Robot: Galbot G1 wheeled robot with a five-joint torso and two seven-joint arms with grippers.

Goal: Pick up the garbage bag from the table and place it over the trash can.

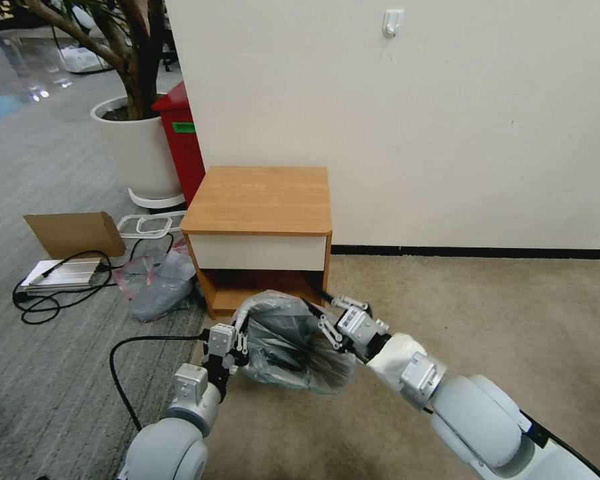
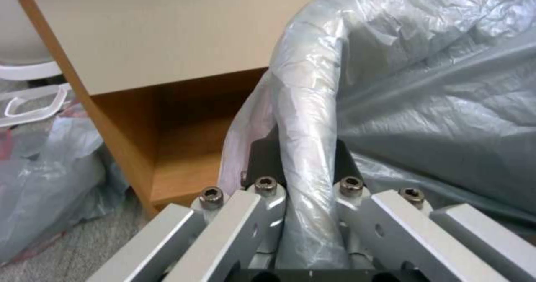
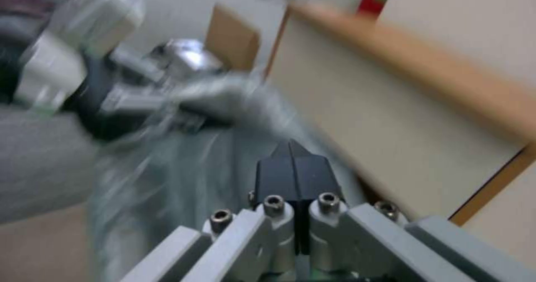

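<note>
The garbage bag (image 1: 293, 347) is being held stretched over the trash can (image 2: 310, 118) on the carpet, just in front of the table (image 1: 259, 200). The bag-covered rim is being clamped by the left gripper (image 1: 241, 331). The right gripper (image 1: 319, 313) is being kept pinched closed at the bag's opposite side; whether plastic is caught between its fingers (image 3: 293, 171) cannot be told.

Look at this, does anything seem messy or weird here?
Yes. The garbage bag hangs rumpled between the left gripper and right gripper, sagging to the carpet by the table. Nearby, a second plastic heap lies crumpled among black cables.
</note>
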